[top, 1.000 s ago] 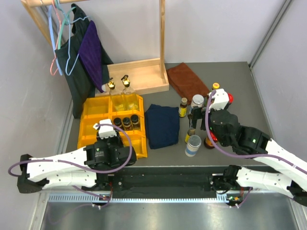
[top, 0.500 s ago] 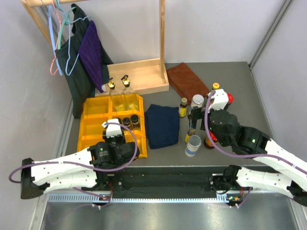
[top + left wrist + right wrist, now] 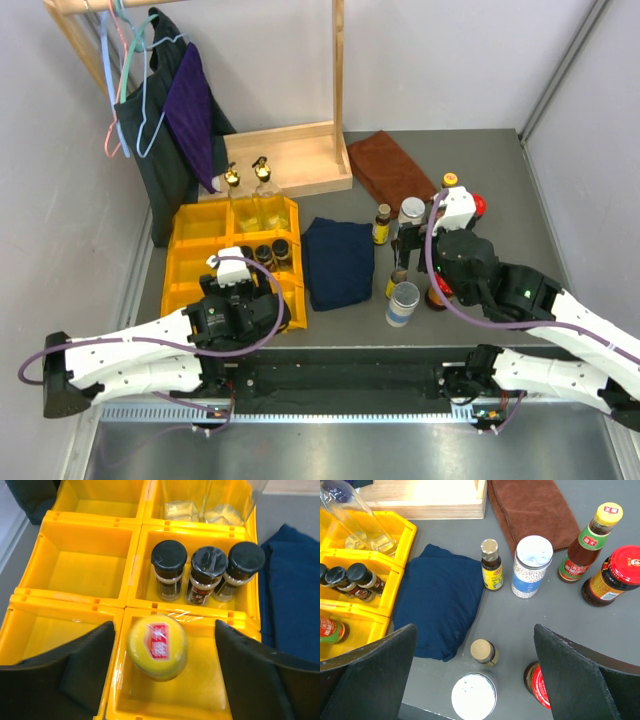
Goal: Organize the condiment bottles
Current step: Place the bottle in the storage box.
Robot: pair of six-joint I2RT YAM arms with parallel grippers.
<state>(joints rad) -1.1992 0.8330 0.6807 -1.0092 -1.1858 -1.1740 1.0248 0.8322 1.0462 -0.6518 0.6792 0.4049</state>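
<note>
Left wrist: yellow-capped bottle (image 3: pixel 157 647) in yellow bin's (image 3: pixel 75 575) near-right compartment.
Our left tool (image 3: pixel 165 627) stands open around it, untouching; right tool (image 3: pixel 475 627) wide.

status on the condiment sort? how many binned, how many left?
Done: two clear gold-topped bottles and three black-capped bottles sit in the yellow bins. In hand: nothing gripped; a yellow-capped sauce bottle stands in the front bin, between the fingers of the open left pincer. Left: seven loose bottles and jars on the table under the open right pincer.
</note>
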